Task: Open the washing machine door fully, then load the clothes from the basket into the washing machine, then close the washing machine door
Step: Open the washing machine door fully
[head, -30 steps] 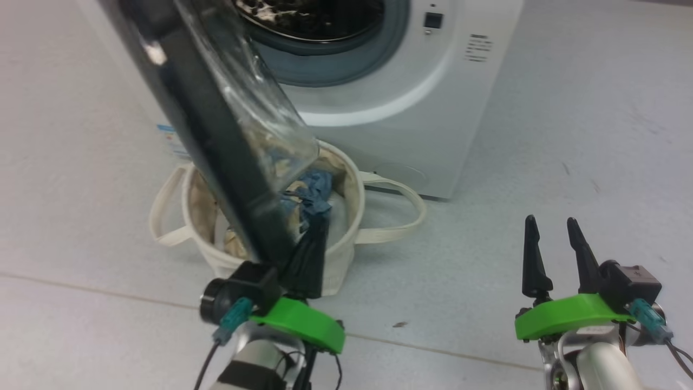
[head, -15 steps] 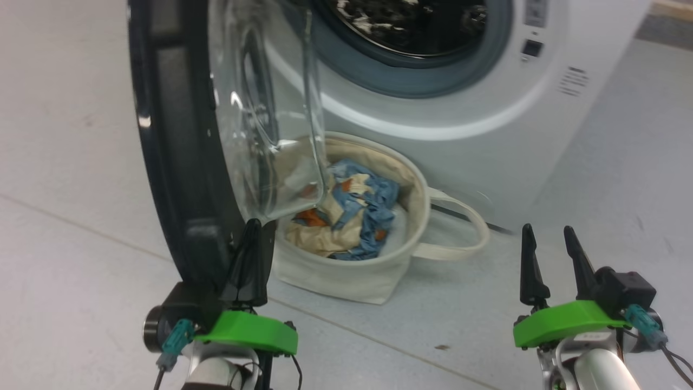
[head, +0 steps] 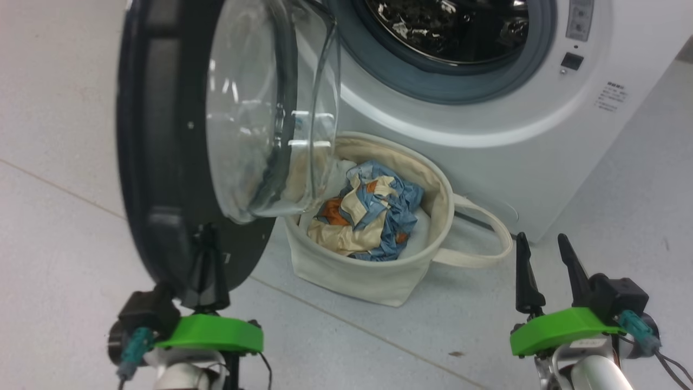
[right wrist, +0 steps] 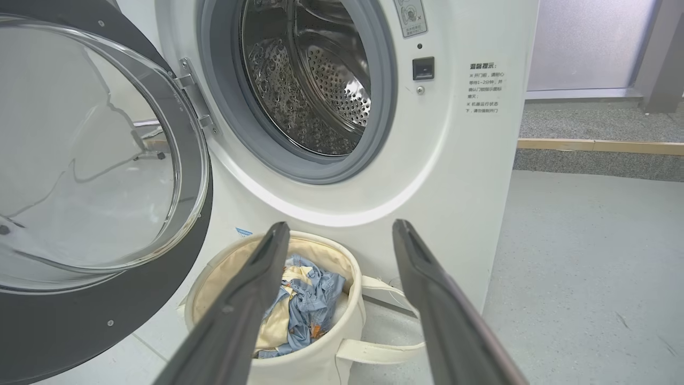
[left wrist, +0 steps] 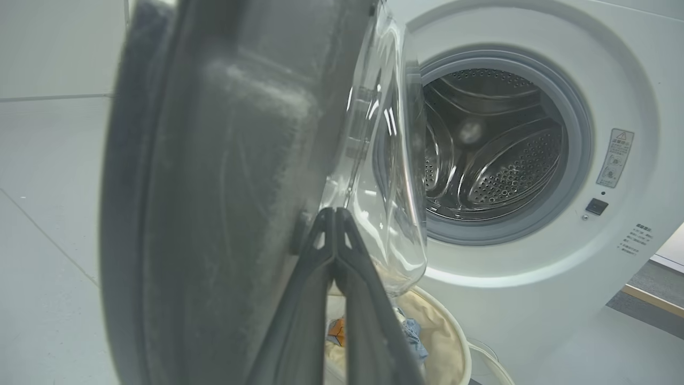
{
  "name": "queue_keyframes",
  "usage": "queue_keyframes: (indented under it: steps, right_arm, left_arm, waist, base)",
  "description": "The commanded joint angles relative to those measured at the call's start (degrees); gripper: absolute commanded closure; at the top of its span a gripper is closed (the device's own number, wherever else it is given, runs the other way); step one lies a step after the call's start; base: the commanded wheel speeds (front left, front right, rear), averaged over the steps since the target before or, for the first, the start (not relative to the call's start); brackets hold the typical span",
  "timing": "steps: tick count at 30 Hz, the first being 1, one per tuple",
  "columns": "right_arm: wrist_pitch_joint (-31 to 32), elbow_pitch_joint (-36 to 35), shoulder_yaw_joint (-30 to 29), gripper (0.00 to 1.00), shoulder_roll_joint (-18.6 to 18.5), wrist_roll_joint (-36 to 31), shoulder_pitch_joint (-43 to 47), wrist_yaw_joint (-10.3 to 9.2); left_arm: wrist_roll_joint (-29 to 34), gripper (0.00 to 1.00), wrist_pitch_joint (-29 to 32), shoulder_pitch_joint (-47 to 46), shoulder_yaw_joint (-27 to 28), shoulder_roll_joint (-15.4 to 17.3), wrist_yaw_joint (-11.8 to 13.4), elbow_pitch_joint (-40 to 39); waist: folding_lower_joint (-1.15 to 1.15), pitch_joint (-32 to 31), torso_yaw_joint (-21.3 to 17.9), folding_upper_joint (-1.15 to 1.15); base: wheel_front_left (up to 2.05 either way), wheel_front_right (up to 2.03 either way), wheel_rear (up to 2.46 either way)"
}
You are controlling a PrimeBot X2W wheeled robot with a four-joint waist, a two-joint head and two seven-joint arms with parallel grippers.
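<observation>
White washing machine [head: 487, 157], its round black-rimmed door [head: 162, 162] standing open at the left. The left hand [head: 208, 233], fingers pressed shut, rests against the door's lower rim. The right hand [head: 541, 238] hangs open near the basket [head: 346, 276] of clothes [head: 368, 216] on the floor [head: 622, 216].

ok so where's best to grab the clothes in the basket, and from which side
Pinch the raised blue and cream folds at the middle of the clothes, coming down through the open top of the basket from its right side. The glass bowl of the door overhangs the left rim, and the open right claw sits on the clear side.
</observation>
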Motion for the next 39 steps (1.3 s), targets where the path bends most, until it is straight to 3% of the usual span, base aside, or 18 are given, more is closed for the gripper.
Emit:
queue_keyframes:
  steps: [1,12,26,39]
  right_arm:
    - [-0.7,-1.59,1.16,0.0,0.04,-0.62,-1.12,0.01]
    - [-0.7,-1.82,0.74,0.0,0.04,-4.06,-3.18,0.01]
    - [-0.7,-3.34,-0.17,0.0,-3.9,-6.07,-6.87,0.01]
    - [-0.7,-3.93,-0.69,0.0,-6.05,-6.71,-7.7,0.01]
  left_arm:
    - [0.37,1.0,-0.33,-1.92,3.01,0.72,-0.04,-1.39]
    - [0.12,1.0,-0.33,-6.67,16.65,0.72,-1.71,1.52]
    - [3.64,1.0,-0.33,-19.67,35.38,0.81,-6.66,9.8]
    - [8.73,1.0,-0.33,-27.73,41.38,1.01,-11.45,16.97]
  waist:
    - [0.0,0.64,-0.3,0.0]
    - [0.0,7.03,-1.58,0.0]
    - [0.0,16.34,0.53,0.0]
    - [0.0,19.58,3.36,0.0]
  base:
    - [0.0,0.0,0.0]
    - [0.0,0.0,0.0]
    - [0.0,0.0,0.0]
    - [0.0,0.0,0.0]
